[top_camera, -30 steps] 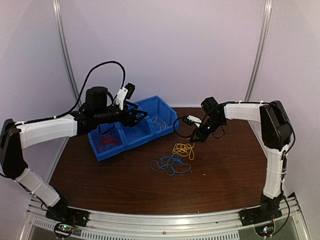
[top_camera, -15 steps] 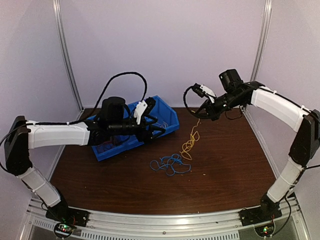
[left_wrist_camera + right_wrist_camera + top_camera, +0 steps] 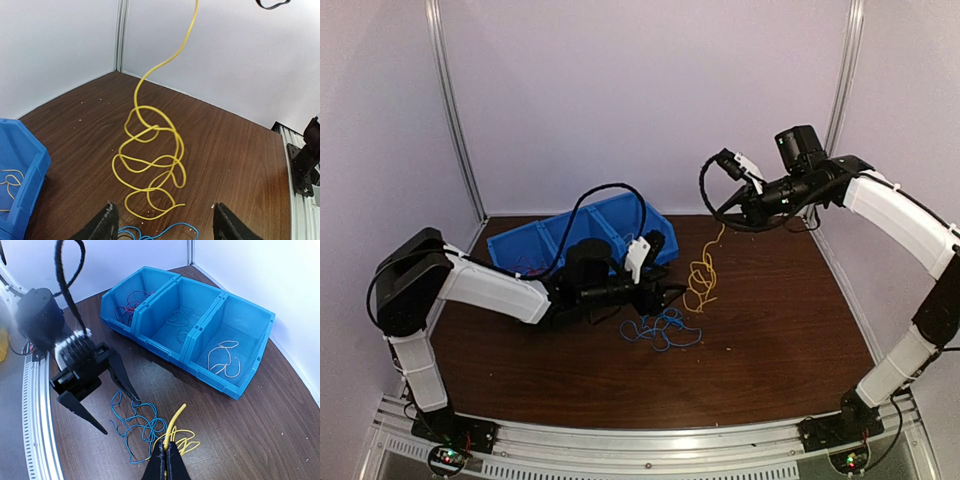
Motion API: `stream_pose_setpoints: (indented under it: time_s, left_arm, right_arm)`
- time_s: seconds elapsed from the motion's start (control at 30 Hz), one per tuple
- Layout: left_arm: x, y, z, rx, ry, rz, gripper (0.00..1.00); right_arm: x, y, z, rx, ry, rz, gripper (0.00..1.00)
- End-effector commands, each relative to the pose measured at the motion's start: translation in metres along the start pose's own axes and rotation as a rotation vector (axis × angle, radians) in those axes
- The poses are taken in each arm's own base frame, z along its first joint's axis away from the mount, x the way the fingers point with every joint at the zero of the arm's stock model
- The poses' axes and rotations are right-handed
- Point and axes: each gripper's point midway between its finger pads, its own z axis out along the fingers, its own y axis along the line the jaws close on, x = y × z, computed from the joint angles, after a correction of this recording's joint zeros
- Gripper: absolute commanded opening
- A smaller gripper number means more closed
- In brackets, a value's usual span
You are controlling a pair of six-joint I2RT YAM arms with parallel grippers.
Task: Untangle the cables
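My right gripper (image 3: 730,218) is shut on one end of the yellow cable (image 3: 702,272), which hangs in loops down to the table; the grip shows in the right wrist view (image 3: 166,446). The yellow cable (image 3: 150,160) dangles just ahead of my left gripper. The blue cable (image 3: 661,329) lies in a loose tangle on the table, partly under the yellow loops (image 3: 187,440). My left gripper (image 3: 676,296) is open and empty, low over the table, its fingertips at the tangle's far edge (image 3: 142,422). Only a bit of blue cable (image 3: 155,232) shows between its jaws.
A blue three-compartment bin (image 3: 525,248) stands at the back left. In the right wrist view its rim (image 3: 200,330) divides red wires (image 3: 131,300), a blue wire (image 3: 177,320) and a pale wire (image 3: 225,360). The bin's corner (image 3: 22,195) is left of my left gripper.
My left gripper has left the bin and come down forward to the table beside the blue tangle. My right gripper has lifted the yellow cable off the table and holds it raised.
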Motion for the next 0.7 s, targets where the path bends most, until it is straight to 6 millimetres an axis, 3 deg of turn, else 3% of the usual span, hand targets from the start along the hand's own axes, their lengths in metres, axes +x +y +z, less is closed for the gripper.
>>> stream_pose_setpoints:
  time_s: [0.0, 0.23, 0.5, 0.67]
  left_arm:
    - [-0.019, 0.014, 0.003, -0.078, -0.123, 0.0, 0.64]
    - [-0.008, 0.011, 0.02, -0.029, -0.103, 0.017, 0.7]
    - [-0.016, 0.01, 0.051, 0.03, -0.133, 0.06, 0.72]
    - [-0.023, 0.011, 0.064, 0.062, -0.162, 0.03, 0.65]
  right_arm:
    - [-0.015, 0.017, -0.016, -0.022, -0.043, -0.015, 0.0]
    - [-0.017, 0.03, -0.025, -0.039, -0.066, -0.029, 0.0]
    - [-0.022, 0.037, -0.032, -0.048, -0.079, -0.045, 0.0]
    - [-0.019, 0.037, -0.03, -0.048, -0.073, -0.043, 0.0]
